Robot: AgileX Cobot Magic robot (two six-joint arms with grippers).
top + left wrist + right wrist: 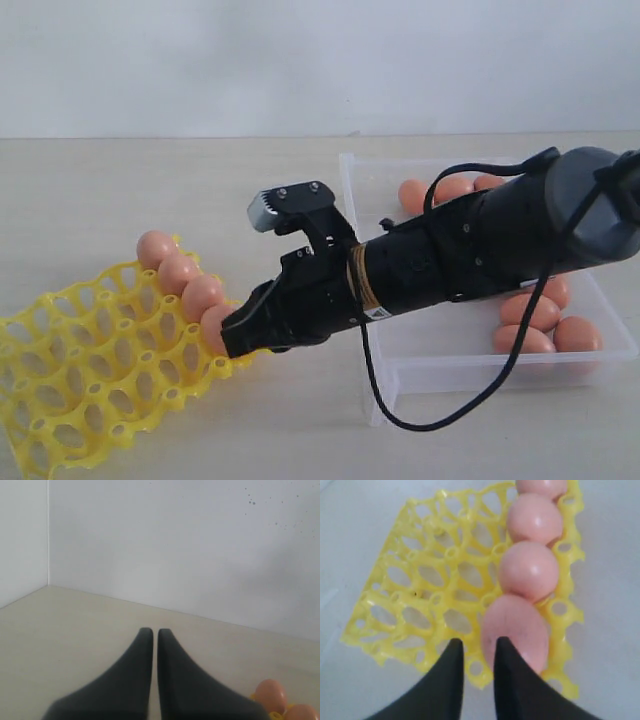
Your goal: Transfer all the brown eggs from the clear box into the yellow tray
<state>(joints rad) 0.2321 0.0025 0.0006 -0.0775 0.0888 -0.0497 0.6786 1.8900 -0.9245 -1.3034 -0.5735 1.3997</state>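
Brown eggs (203, 296) sit four in a row along one edge of the yellow tray (80, 380), at the lower left of the outside picture. All the other cups in the tray have no egg in them. The clear box (480, 375) lies on the right of that picture, on the pale surface (150, 190). Seven eggs show in the box, three at the far end and four at the near end. The big black right arm (470, 250) reaches across the box and hides its middle, so there may be more eggs under it. The job looks only partly done, and most of the eggs are not yet moved.

The right arm's jaws hang over the near corner of the tray, by the fourth egg (515, 630). They are almost closed, with only a thin gap, and nothing is between them. One jaw is right against the side of that egg, but it is hard to tell if it touches.

The left arm's jaws are pressed nearly together and hold nothing. They point at a bare part of the surface.
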